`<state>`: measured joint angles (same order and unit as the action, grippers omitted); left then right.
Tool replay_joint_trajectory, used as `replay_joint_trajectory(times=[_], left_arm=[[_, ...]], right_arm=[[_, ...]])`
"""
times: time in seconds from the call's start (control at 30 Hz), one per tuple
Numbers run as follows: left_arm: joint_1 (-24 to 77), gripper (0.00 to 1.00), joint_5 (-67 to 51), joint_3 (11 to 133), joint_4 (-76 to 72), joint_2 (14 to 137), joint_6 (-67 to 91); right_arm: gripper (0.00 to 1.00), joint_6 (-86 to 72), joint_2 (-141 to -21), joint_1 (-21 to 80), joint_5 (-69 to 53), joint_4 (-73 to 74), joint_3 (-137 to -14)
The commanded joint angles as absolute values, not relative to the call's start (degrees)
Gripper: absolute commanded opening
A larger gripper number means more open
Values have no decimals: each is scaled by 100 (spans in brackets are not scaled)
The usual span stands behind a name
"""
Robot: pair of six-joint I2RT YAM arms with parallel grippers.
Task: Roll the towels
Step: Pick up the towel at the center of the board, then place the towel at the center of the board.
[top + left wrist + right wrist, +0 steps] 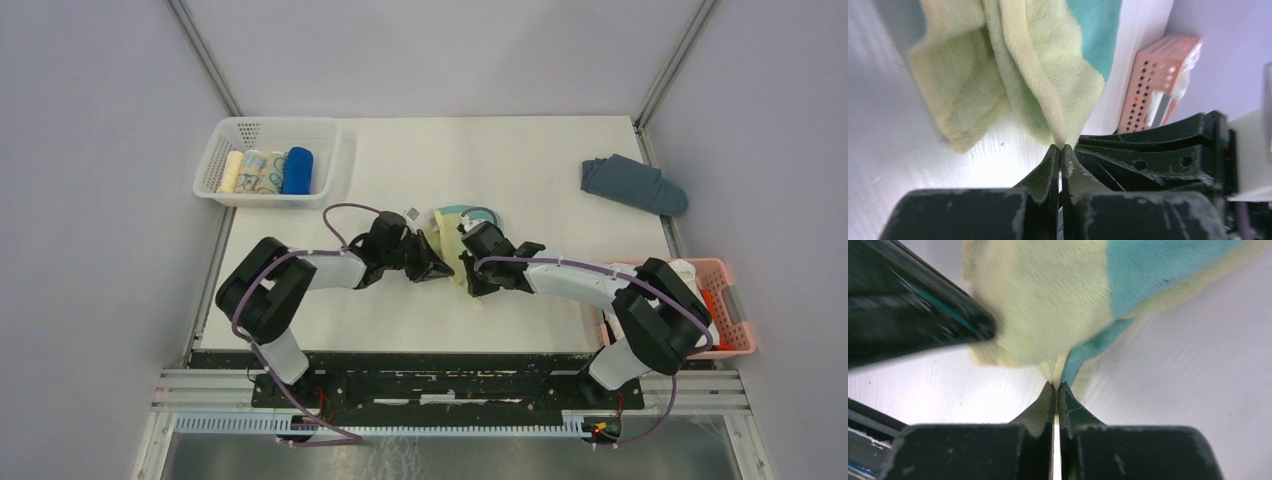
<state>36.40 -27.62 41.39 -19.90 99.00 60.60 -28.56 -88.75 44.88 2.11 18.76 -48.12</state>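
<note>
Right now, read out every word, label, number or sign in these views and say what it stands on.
No readable text in any view.
Yellow and teal towel: no label or print showing.
Patterned roll in the white basket: dark squiggles, too small to read as letters.
Small grey square on the table: too small to tell.

Both arms bend inward from their bases and meet at the pale yellow towel (1038,75), wrists low. Left hand (1060,147) pinched tight on its left near edge. Right hand (1054,385) clamped on its right near edge, fingers pressed together.
</note>
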Motion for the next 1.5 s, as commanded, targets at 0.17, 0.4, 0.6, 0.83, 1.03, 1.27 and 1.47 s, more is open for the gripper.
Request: replay_joint_trajectory(times=[0.17, 0.4, 0.6, 0.83, 1.03, 1.27, 1.47], left_arm=[[1935, 3, -2557, 5432, 69, 8255, 4724], [548, 3, -2487, 7001, 1269, 8015, 3939], [-244, 3, -2684, 8105, 1504, 8160, 3779], [-456, 3, -3207, 8351, 1405, 7976, 3656], [-454, 3, -3879, 7425, 1463, 7256, 3740], [-447, 3, -3912, 7354, 2860, 6533, 3171], [-446, 3, -3651, 6185, 2604, 6498, 3290]], right_arm=[[2, -2139, -7875, 4228, 1889, 2839, -5078], [0, -1554, -7651, 3198, 2577, 3384, -5933], [0, -964, -7587, 2313, 2894, 3463, -6831], [3, -460, -7522, 2002, 2813, 3349, -7744], [3, -405, -7497, 1995, 2234, 4000, -8162], [8, 57, -7676, 1995, 957, 5418, -8924], [13, -110, -8974, 1946, 1370, 5350, -9321]])
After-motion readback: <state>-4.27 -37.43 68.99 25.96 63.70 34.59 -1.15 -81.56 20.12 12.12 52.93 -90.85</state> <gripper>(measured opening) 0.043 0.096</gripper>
